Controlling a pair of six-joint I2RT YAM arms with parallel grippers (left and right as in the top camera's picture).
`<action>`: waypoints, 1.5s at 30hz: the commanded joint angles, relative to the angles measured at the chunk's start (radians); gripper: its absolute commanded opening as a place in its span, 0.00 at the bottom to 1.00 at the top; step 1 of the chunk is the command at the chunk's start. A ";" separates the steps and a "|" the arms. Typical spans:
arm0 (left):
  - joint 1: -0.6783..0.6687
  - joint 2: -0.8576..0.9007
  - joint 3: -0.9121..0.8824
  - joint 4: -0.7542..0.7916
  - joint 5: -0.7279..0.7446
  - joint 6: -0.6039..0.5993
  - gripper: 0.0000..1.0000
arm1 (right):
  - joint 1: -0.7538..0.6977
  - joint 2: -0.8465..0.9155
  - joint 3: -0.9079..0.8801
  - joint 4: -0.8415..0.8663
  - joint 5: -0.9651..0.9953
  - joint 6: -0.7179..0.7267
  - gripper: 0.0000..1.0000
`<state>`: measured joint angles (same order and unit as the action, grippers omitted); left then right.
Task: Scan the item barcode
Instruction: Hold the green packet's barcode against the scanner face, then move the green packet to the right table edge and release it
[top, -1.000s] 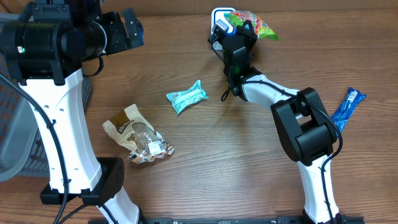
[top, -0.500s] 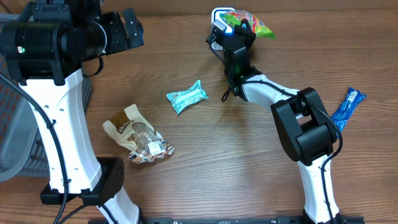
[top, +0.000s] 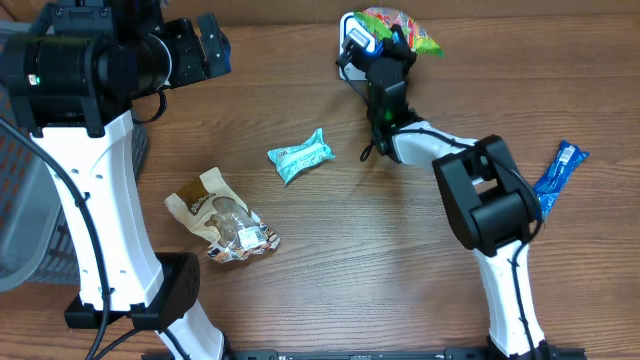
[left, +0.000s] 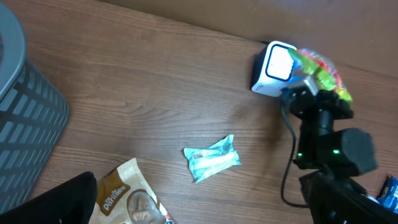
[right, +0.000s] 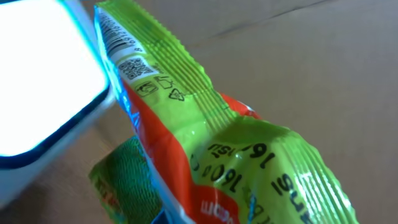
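A green and red snack bag (top: 402, 27) is held up at the table's far edge, next to the white scanner (top: 355, 30) with its glowing blue rim. My right gripper (top: 388, 47) is shut on the bag. In the right wrist view the bag (right: 236, 155) fills the frame, its printed code panel (right: 134, 65) close beside the scanner's lit face (right: 43, 93); my own fingers are hidden there. My left gripper (top: 212, 45) hangs open and empty high over the far left, two dark fingers (left: 62, 199) showing in its wrist view.
A teal packet (top: 300, 155) lies mid-table, and a brown and foil snack bag (top: 220, 215) lies nearer the front left. A blue bar wrapper (top: 557, 175) rests at the right. A grey slatted basket (top: 20, 200) stands off the left edge.
My right gripper has carried the snack bag a little farther toward the table's far edge, beside the scanner. The left arm has not moved.
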<state>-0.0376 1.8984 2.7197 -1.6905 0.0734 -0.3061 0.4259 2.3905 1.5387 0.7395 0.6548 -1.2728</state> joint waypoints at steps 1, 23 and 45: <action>-0.002 0.000 -0.001 0.001 -0.003 0.019 1.00 | -0.003 0.041 0.019 0.063 0.010 -0.018 0.04; -0.002 0.000 -0.001 0.001 -0.003 0.019 1.00 | 0.013 -0.338 0.018 -0.045 0.158 0.195 0.04; -0.002 0.000 -0.001 0.001 -0.003 0.019 1.00 | -0.828 -0.841 -0.110 -1.674 -0.866 1.779 0.04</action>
<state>-0.0376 1.8984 2.7178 -1.6905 0.0734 -0.3061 -0.3428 1.5303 1.4815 -0.9375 -0.1066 0.4507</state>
